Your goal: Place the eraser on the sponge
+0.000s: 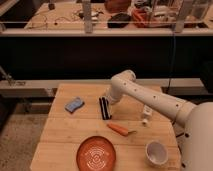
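eraser (104, 108) mid-frame, lying right at the gripper (106, 98) | sponge (74, 104) to its left, apart | arm reaching from lower right, wrist angled down | grip: can't tell

A wooden table (60, 145) carries an orange plate (96, 154) near its front edge and a white cup (156, 152) well to the plate's right. A carrot (120, 129) lies behind the plate, just in front of the gripper (107, 101), which is low over the table's middle. A small white tube (146, 114) sits up and to the right of the carrot, and behind everything runs a cluttered bench (60, 20).
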Available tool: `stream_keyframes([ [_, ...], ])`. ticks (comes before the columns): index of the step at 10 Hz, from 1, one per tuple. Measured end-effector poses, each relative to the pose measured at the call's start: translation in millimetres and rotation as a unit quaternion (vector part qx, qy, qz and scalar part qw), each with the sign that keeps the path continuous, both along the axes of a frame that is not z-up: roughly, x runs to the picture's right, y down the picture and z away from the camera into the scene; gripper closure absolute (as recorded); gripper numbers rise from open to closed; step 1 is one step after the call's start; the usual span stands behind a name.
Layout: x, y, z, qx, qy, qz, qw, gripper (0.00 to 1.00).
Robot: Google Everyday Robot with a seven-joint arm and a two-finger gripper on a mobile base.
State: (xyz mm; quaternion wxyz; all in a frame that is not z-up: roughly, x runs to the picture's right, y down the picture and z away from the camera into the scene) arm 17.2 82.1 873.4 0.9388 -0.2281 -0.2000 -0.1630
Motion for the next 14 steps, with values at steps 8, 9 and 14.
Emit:
stream_keyframes([
  [8,-5,2,-2.5,0.074,-0.093,-0.142,0.9827,0.20],
  [9,-7,3,-1.0,0.075,-0.102,-0.177,0.9761,0.20],
  [14,8,-1,13.5,0.037,-0.104,-0.243,0.9636,0.20],
])
